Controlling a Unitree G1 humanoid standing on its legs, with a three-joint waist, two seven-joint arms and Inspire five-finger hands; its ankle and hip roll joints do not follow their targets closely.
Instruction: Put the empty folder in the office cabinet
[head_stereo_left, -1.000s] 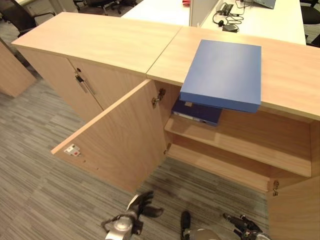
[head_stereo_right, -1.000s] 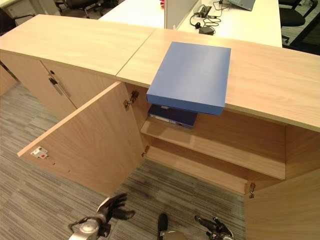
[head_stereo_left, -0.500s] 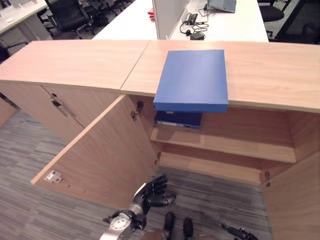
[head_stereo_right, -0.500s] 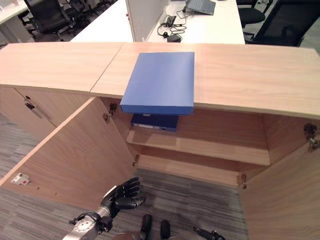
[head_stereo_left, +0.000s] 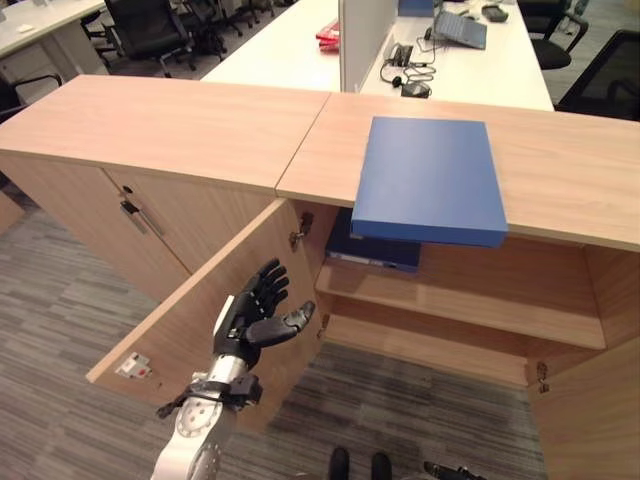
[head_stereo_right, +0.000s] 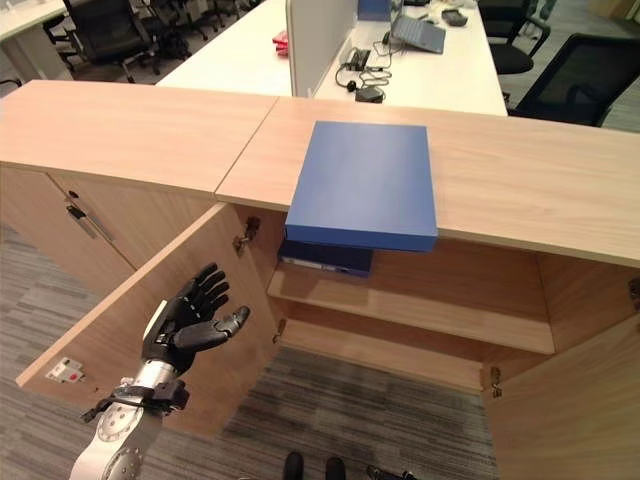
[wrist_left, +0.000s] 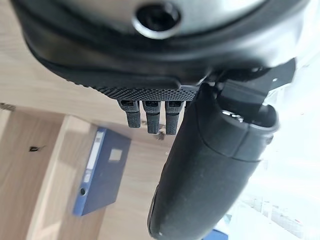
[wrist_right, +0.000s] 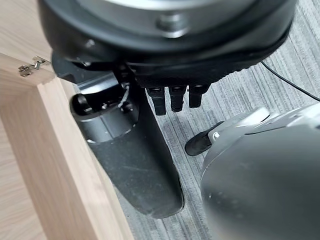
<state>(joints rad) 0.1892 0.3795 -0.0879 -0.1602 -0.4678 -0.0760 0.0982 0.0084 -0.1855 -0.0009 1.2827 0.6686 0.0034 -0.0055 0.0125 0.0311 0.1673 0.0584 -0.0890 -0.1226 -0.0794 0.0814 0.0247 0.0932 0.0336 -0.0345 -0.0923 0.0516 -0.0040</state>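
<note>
We see the blue folder (head_stereo_left: 430, 178) lying flat on the cabinet (head_stereo_left: 180, 125) top, its near edge overhanging the open compartment. At seven o'clock from it, our left hand (head_stereo_left: 256, 315) hovers empty, fingers spread, before the open door (head_stereo_left: 215, 310). Our right hand (wrist_right: 150, 145) hangs relaxed, holding nothing.

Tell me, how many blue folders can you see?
2. One blue folder lies flat on top of the cabinet, sticking out over its front edge. A darker folder lies on the upper shelf just below it. More could be hidden behind the closed doors.
</note>
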